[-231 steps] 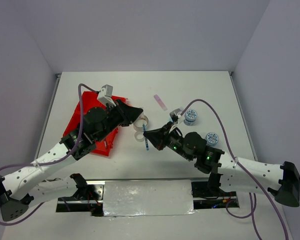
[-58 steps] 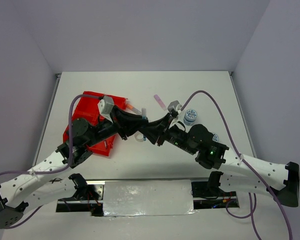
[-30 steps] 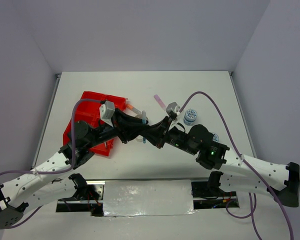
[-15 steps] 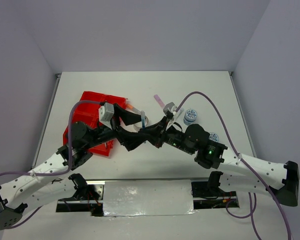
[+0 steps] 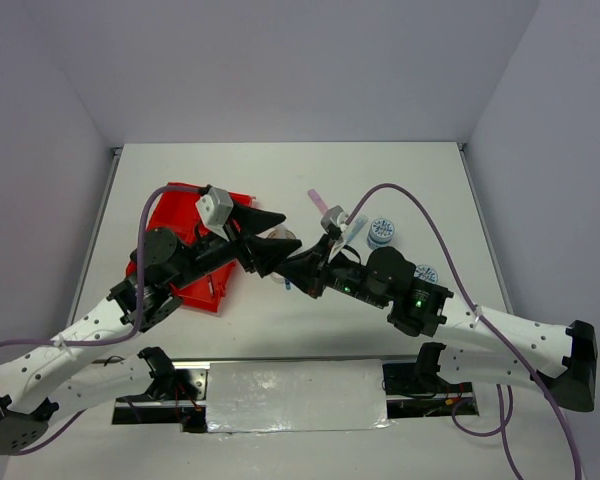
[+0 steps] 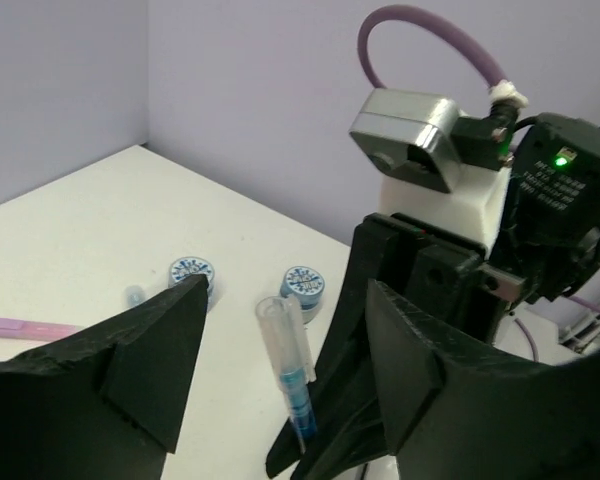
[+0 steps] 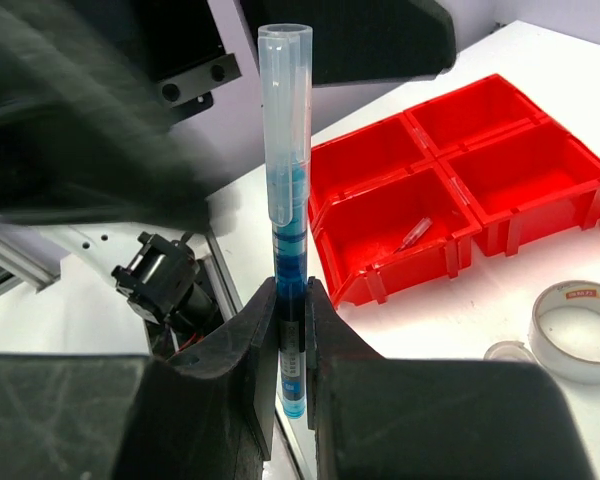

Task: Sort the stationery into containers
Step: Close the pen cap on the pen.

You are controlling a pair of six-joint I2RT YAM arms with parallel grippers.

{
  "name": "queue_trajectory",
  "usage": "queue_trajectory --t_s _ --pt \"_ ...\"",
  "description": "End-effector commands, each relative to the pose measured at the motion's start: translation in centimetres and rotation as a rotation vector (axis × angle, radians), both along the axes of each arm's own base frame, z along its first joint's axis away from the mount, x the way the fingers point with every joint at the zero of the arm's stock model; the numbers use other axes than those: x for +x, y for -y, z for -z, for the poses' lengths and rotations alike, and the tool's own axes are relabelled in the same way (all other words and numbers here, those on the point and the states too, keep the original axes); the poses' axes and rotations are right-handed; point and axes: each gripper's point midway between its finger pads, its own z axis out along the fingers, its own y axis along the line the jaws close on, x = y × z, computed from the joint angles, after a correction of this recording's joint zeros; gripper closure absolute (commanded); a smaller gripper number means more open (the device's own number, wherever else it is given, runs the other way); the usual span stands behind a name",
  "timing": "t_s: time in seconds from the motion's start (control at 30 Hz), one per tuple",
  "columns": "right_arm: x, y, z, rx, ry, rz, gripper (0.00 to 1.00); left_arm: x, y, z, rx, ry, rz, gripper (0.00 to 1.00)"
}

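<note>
**Operator:** What is the condition of the right pincer?

**Technician:** The right pincer point(image 7: 290, 330) is closed on the blue pen point(image 7: 288, 200). Its fingers clamp the lower barrel. The pen stands upright with its clear cap uppermost.

**Operator:** And the left pincer?

**Technician:** The left pincer point(image 6: 285, 300) stands open, with one finger on each side of the pen. The pen sits in the gap. As far as the left wrist view shows, it touches neither finger.

**Operator:** Where is this relative to the red tray?

**Technician:** In the top view, both pincers meet just to the right of the red tray point(image 5: 195, 290), above the surface point(image 5: 280, 180). The pen is outside every compartment.

**Operator:** What about the other items?

**Technician:** One thin item point(image 7: 415, 235) lies inside a tray compartment. A grey tape ring point(image 7: 580, 330) lies on the surface near the tray. The two blue-white tape rolls point(image 6: 191, 271) and the pink stick point(image 6: 30, 327) lie further right of the tray, well apart from it.
</note>
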Motion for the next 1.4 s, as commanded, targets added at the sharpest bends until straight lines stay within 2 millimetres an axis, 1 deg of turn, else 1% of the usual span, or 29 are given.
queue_trajectory --t_s 0.0,0.03,0.2,0.33,0.37,0.43,0.47,0.5,0.53,0.63,0.67,0.73,0.77,0.83,0.87,0.93,1.07,1.1,1.13,1.17,1.2,1.23,1.27,1.3,1.33,1.37 --pt "-0.3 0.1 -3.3 0.050 0.054 -0.017 1.00 0.1 -0.7 -2.4 -0.031 0.062 -0.035 0.27" --pt "-0.4 0.1 -3.3 0.048 0.054 -0.018 1.00 0.1 -0.7 -2.3 -0.030 0.061 -0.034 0.28" --pt "-0.2 0.0 -3.1 0.042 0.053 -0.017 1.00 0.1 -0.4 -1.4 -0.024 0.034 -0.023 0.28" --pt "-0.1 -0.1 -3.0 0.038 0.051 -0.014 1.00 -0.1 -0.4 -1.3 -0.031 0.035 -0.012 0.31" --pt "-0.2 -0.1 -3.0 0.038 0.051 -0.015 1.00 -0.2 -0.3 -1.2 -0.031 0.035 -0.009 0.37" --pt "0.0 0.0 -3.0 0.038 0.051 -0.008 1.00 -0.4 -0.2 -1.2 -0.028 0.042 0.005 0.46" --pt "0.0 0.0 -3.1 0.040 0.053 -0.006 1.00 -0.4 -0.2 -1.1 -0.025 0.040 0.008 0.56" --pt "0.0 0.1 -3.2 0.041 0.054 -0.008 1.00 -0.3 -0.2 -0.9 -0.024 0.037 0.005 0.60" --pt "-0.1 0.0 -3.3 0.044 0.055 -0.009 1.00 -0.4 -0.2 -0.9 -0.024 0.039 0.011 0.61" --pt "-0.1 0.1 -3.6 0.050 0.057 -0.008 1.00 -0.7 0.2 -0.5 -0.017 0.034 0.036 0.68" --pt "-0.1 0.2 -3.8 0.053 0.060 -0.006 1.00 -0.7 0.4 -0.2 -0.011 0.028 0.044 0.75" --pt "-0.1 0.4 -4.4 0.065 0.067 -0.002 1.00 -0.7 0.7 0.3 -0.003 0.011 0.055 0.97" --pt "-0.1 0.4 -4.6 0.071 0.070 -0.002 1.00 -0.7 0.9 0.5 0.001 0.005 0.061 1.00" --pt "-0.2 0.6 -5.5 0.094 0.082 -0.002 1.00 -0.7 1.2 1.0 0.009 -0.010 0.077 1.00" --pt "0.1 0.8 -5.8 0.101 0.084 0.021 1.00 -1.0 1.5 1.2 0.014 -0.014 0.102 1.00" --pt "0.5 1.1 -6.6 0.128 0.098 0.043 1.00 -1.0 1.8 1.8 0.026 -0.034 0.112 1.00" --pt "0.9 2.0 -8.9 0.186 0.142 0.081 1.00 -0.9 2.2 4.1 0.084 -0.070 0.127 1.00" --pt "0.8 2.2 -10.1 0.205 0.165 0.082 1.00 -0.8 2.2 5.1 0.102 -0.081 0.120 1.00" --pt "0.8 2.2 -10.6 0.212 0.171 0.086 1.00 -0.9 2.1 5.6 0.107 -0.082 0.121 1.00" --pt "0.9 2.5 -11.9 0.226 0.196 0.093 1.00 -1.0 2.2 6.0 0.111 -0.084 0.127 1.00" --pt "1.0 2.7 -12.5 0.234 0.210 0.098 1.00 -1.2 2.2 6.4 0.115 -0.087 0.138 1.00" --pt "1.2 2.7 -13.0 0.237 0.213 0.106 1.00 -1.2 2.3 7.5 0.130 -0.101 0.146 1.00" --pt "1.4 3.1 -14.2 0.251 0.231 0.118 1.00 -1.2 2.3 8.1 0.137 -0.111 0.145 1.00" --pt "1.3 3.3 -14.9 0.261 0.243 0.118 1.00 -1.2 2.4 8.7 0.143 -0.122 0.147 1.00" --pt "1.4 3.4 -15.4 0.269 0.249 0.124 1.00 -1.3 2.5 10.0 0.157 -0.140 0.153 1.00" --pt "1.5 3.9 -16.5 0.285 0.269 0.133 1.00 -1.5 2.6 10.5 0.156 -0.160 0.164 1.00"
